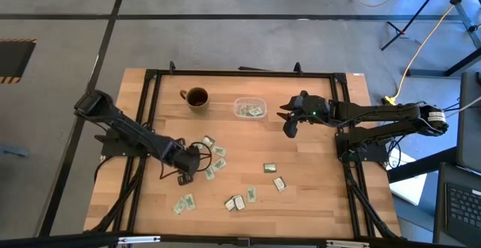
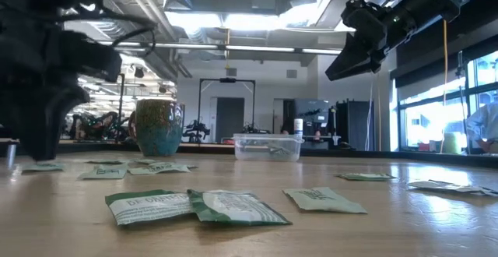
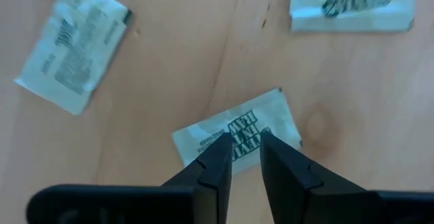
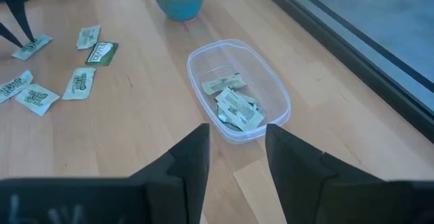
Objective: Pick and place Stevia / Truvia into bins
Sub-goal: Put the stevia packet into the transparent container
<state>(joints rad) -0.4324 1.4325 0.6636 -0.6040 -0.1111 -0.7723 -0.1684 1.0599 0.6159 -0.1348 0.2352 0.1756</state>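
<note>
Several pale green and white Stevia sachets [image 1: 237,201] lie flat, scattered over the wooden table, and a few more are inside the clear plastic bin [image 1: 249,107] near the far edge. My left gripper [image 1: 201,158] is down among the left cluster of sachets, its fingers nearly together on one sachet [image 3: 237,125]. My right gripper [image 1: 289,128] hovers open and empty above the table, just right of the bin [image 4: 237,91]. My left gripper comes from above, pointing down, with both fingertips [image 3: 220,146] set on the middle of one sachet [image 3: 245,137]. A narrow strip of its printed face shows between them. The sachet still lies flat on the table.
A round blue-green mug [image 1: 197,98] stands left of the bin near the far edge. Loose sachets lie beside the one under my left gripper, at the table's middle [image 1: 270,168] and along its near side [image 1: 184,203]. A black frame [image 1: 240,73] borders the table.
</note>
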